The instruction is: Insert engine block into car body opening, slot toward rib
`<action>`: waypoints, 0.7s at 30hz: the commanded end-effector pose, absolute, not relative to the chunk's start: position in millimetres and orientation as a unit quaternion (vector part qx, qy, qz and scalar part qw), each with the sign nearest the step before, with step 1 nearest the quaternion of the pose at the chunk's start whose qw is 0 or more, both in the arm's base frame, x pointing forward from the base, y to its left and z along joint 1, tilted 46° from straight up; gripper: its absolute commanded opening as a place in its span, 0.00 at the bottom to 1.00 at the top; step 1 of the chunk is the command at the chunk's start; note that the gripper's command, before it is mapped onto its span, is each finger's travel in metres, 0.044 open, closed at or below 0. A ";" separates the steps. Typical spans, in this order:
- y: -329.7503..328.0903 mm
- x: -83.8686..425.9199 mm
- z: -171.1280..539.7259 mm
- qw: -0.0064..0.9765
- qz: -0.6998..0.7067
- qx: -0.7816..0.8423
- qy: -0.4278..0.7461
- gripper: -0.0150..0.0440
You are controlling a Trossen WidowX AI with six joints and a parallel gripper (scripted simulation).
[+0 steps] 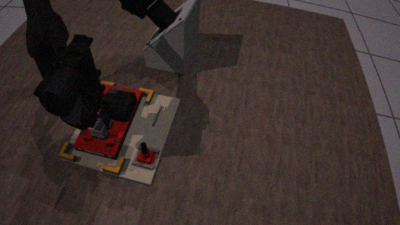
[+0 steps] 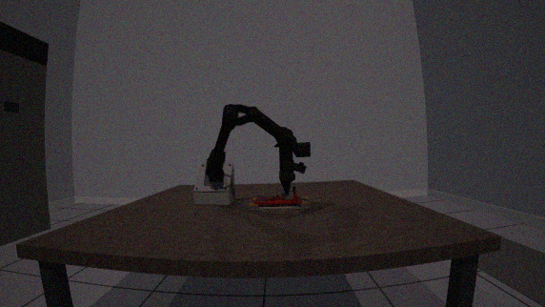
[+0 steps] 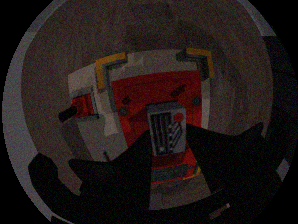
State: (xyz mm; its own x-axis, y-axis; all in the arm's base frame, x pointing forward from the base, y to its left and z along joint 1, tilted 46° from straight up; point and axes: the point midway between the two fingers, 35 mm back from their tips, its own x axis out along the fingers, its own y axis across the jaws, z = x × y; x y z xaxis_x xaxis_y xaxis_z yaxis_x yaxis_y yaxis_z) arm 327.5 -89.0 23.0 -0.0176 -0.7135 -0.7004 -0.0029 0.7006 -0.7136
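A: Engine block, the small grey ribbed metal piece (image 3: 166, 131), sits clamped in the black parallel-jaw gripper (image 1: 101, 120), fingers part-closed on its sides, over the red car body (image 1: 117, 134) near the tabletop's middle.

B: Doing it well?

A: Likely keep it upright and square to the opening, slot facing the rib, press straight down until seated, then release.

Wrist view, dim and grainy. Tool (image 3: 166, 163) clamped on grey engine block (image 3: 166, 133), dark fingers flanking it either side. Block over red car body (image 3: 160, 99). Car body seated on pale base plate (image 3: 83, 86) with yellow corner brackets (image 3: 108, 70) at far corners. Small red fixture with dark peg (image 3: 79, 111) at plate's left edge. Brown worktop (image 3: 147, 23) beyond plate. Seating depth of block: cannot tell.
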 end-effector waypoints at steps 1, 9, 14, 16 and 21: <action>-90.1 327.1 22.2 0.644 -0.275 -0.275 0.659 0.52; -91.1 327.1 21.3 0.644 -0.275 -0.275 0.659 0.52; -91.7 327.1 20.7 0.644 -0.275 -0.275 0.659 0.52; -92.0 327.0 20.5 0.644 -0.275 -0.275 0.659 0.52; -92.6 326.9 19.9 0.644 -0.275 -0.275 0.659 0.52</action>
State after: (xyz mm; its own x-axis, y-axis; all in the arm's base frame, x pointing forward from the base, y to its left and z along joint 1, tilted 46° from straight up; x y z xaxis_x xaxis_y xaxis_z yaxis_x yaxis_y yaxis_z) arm 327.4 -91.7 20.6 -0.0175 -0.7137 -0.7003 -0.0028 0.7004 -0.7137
